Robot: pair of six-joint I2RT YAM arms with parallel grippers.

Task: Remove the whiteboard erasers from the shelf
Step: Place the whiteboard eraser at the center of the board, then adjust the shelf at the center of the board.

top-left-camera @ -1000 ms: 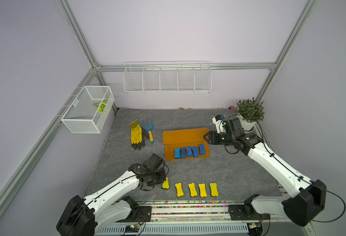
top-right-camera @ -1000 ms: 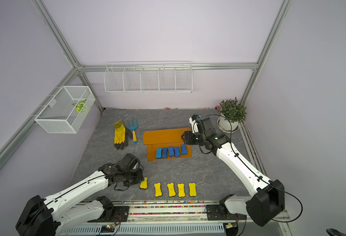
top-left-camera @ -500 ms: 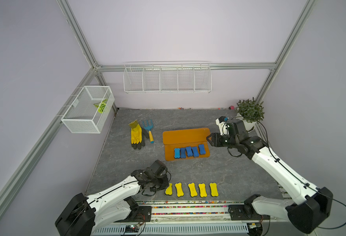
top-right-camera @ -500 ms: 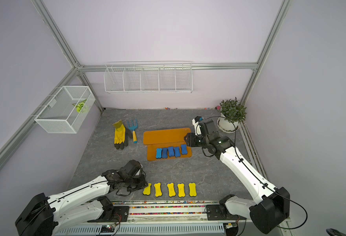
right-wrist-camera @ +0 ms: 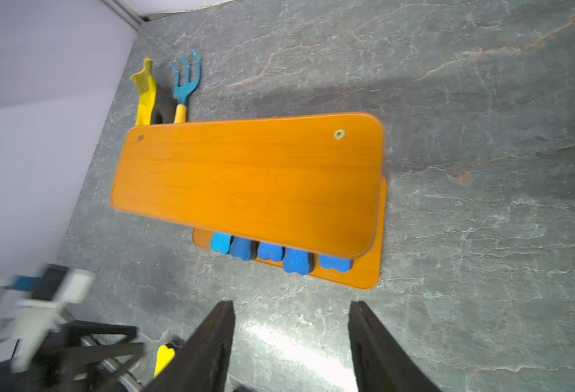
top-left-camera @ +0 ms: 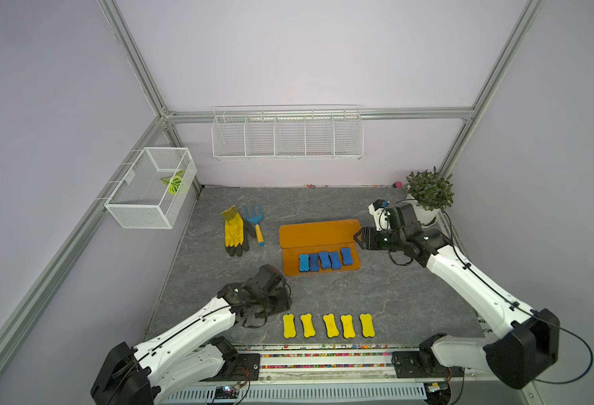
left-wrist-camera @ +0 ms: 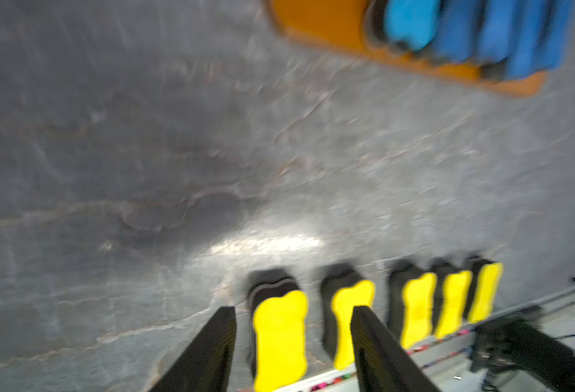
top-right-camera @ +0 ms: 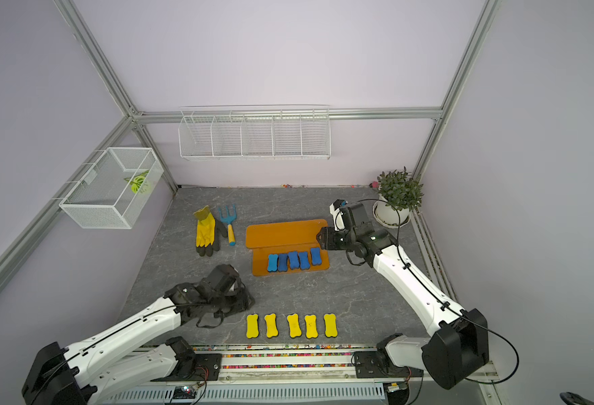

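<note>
5 yellow erasers [top-left-camera: 329, 325] lie freed now; left hand [left-wrist-camera: 292, 308] opened.

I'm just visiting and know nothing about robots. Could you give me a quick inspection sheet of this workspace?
Surface: grey stone-look tabletop, no spills seen.
Job's things: five blue erasers on the lower board of the orange shelf; five yellow erasers in a row on the tabletop near the front edge.
Clutter: yellow glove, blue hand rake, potted plant.
Grippers: left gripper open, empty, by the end yellow eraser; right gripper open, empty, beside the shelf's end.
Cables: black cable loops hang at both wrists.
Surroundings: lilac walls, metal frame, wire rack on back wall, wire basket holding a leaf on side wall.
</note>
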